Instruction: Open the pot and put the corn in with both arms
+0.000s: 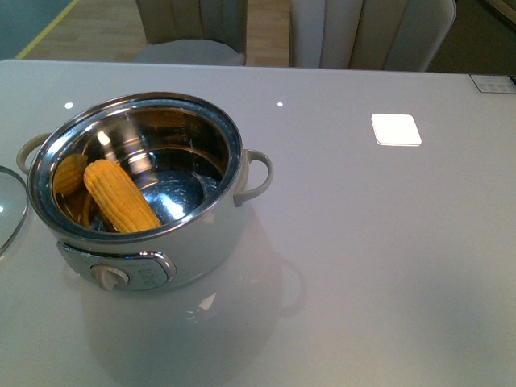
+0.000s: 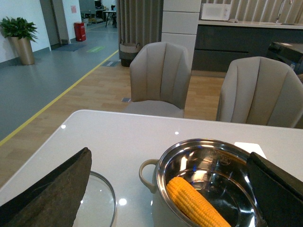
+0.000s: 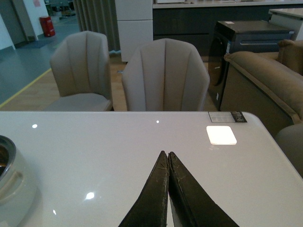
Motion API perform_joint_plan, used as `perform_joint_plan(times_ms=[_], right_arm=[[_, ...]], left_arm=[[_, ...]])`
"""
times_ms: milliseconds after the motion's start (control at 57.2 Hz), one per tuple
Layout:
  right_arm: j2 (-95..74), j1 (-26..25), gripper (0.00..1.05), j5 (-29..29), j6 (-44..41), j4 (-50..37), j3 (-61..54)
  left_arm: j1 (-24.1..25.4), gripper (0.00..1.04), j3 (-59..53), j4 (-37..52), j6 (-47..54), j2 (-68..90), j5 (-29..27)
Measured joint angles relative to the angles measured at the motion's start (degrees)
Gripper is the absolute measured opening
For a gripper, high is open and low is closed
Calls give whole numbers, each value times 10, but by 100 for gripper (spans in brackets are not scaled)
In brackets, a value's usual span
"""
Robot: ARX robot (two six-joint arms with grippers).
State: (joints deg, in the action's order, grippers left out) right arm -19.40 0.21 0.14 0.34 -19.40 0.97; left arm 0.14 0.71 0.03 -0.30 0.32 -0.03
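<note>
Left gripper point(image 2: 165, 189) spread, nothing between

Corn point(image 1: 121, 196) inside open pot point(image 1: 201, 234)

Flat black end effector fingers point(image 3: 165, 189), matte, tapered, scuffed surfaces

we see glossy white table point(image 1: 387, 266) w/ ceiling-light glints | two beige padded chairs point(image 3: 164, 75) behind it | wood floor point(image 2: 90, 90) w/ yellow line, grey floor beyond | potted plant point(image 2: 20, 35) by white wall | tan sofa point(image 3: 265, 80) | dark cabinets point(image 2: 236, 47)
</note>
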Motion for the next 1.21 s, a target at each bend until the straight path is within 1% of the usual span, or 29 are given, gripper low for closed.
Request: perform_joint_plan(times_ms=[157, 507, 542, 560, 595, 1207], right_arm=[[42, 0, 2, 0, 0, 42, 0], [94, 0, 2, 0, 0, 94, 0], [121, 0, 2, 0, 0, 130, 0], [146, 0, 2, -2, 0, 164, 0], [177, 0, 2, -1, 0, 188, 0], [190, 0, 2, -1, 0, 193, 0]], left_arm=[[0, 98, 0, 0, 0, 0, 0], [0, 98, 0, 0, 0, 0, 0], [0, 98, 0, 0, 0, 0, 0], [0, 98, 0, 0, 0, 0, 0], [0, 98, 0, 0, 0, 0, 0], [0, 98, 0, 0, 0, 0, 0]])
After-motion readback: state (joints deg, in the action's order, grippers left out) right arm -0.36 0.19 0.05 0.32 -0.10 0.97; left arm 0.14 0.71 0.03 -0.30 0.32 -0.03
